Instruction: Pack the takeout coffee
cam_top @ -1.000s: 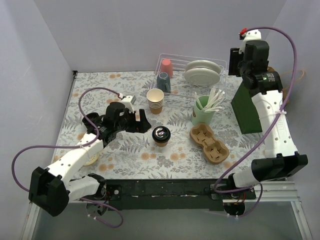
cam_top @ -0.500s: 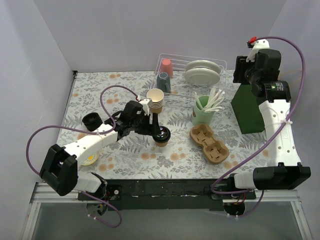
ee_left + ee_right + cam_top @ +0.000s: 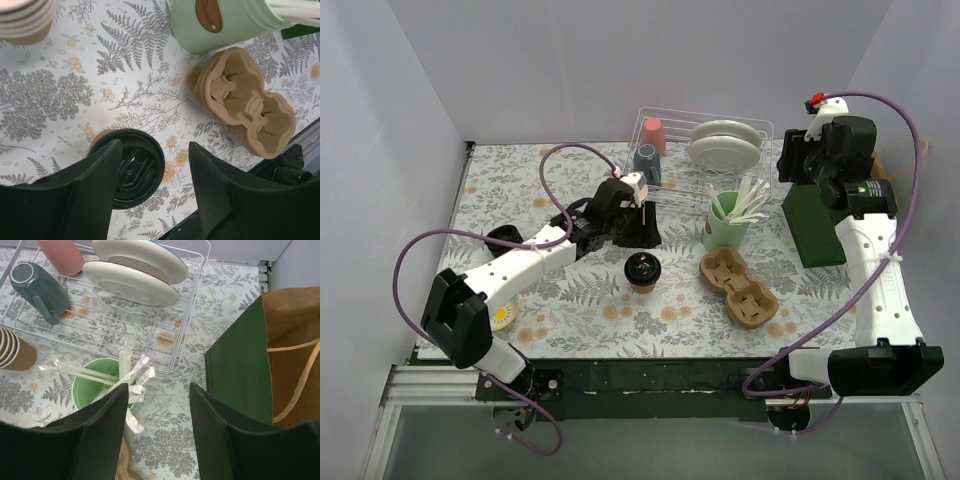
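The biggest change is in the left arm. One second ago it lay folded at the left of the top view, and half a second ago its pincer was right at the cup. Now the left gripper [image 3: 640, 228] has reached further up, to the centre of the picture, just above the takeout coffee [image 3: 642, 270]. The right arm has only shifted a little in the upper right. The right gripper [image 3: 159, 400] hangs between the green paper bag [image 3: 239, 371] and the mint cup [image 3: 97, 386] of wrapped straws, with its jaws wide apart and empty. The coffee itself has not moved: it stands on the floral table [image 3: 570, 300], left of the pulp cup carrier [image 3: 738, 288] and not in it. In the left wrist view the jaws are also wide and empty. The black lid [image 3: 140, 167] lies in the lower left there, half under the left finger and not centred between the two. So I judge that the grasp is not yet made, and the pincer must first line up and come down. Some things are hidden. The stack of lidless cups [image 3: 22, 20] is covered by the left gripper in the top view and cut off at the upper left corner of the wrist view. The bag is cut by the right edge of the right wrist view. The coffee's paper wall is almost all under its lid.
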